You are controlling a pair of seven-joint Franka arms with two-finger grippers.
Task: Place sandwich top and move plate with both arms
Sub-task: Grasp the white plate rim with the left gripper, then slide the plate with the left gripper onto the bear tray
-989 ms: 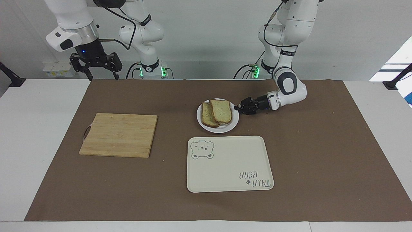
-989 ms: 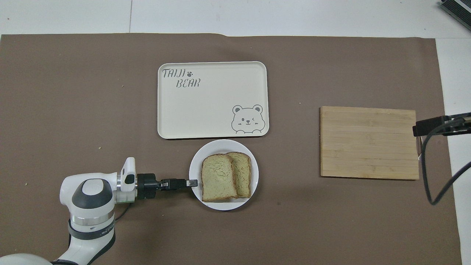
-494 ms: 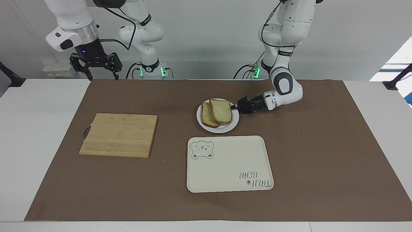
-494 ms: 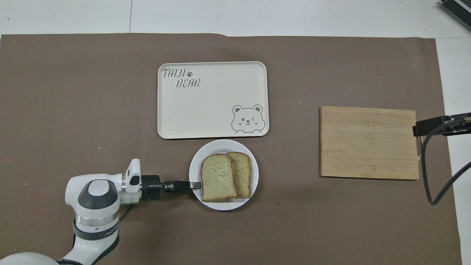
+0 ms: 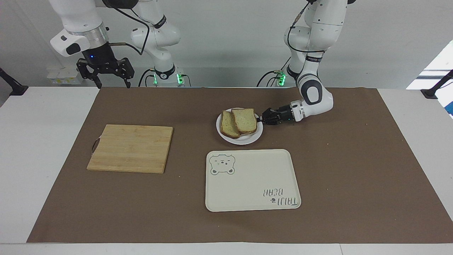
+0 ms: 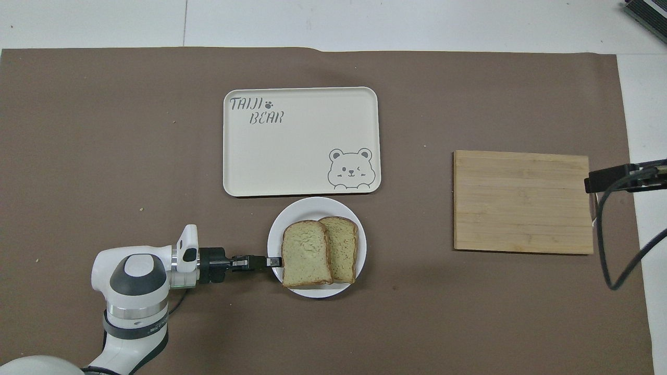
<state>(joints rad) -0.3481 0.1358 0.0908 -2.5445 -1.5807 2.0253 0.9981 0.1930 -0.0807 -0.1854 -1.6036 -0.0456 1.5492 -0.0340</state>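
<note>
Lighting: bright, even, diffuse from above; a blown-out white patch of window light (image 5: 437,71) sits above the brown mat (image 5: 354,159) at the left arm's end of the table. Shadows: soft and short, a faint dark rim under the white plate (image 5: 244,140) and the cream tray (image 5: 247,184), and a broad, dim smudge on the mat beside the left arm (image 6: 130,281) in the overhead view. Quality: both views sharp throughout, no motion blur, no evident edge bending; mild sheen on the tray only.

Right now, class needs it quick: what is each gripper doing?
Left gripper: shut on the plate at its rim, beside the sandwich top.
Right gripper: open, holding nothing, waiting above the table's edge.
</note>
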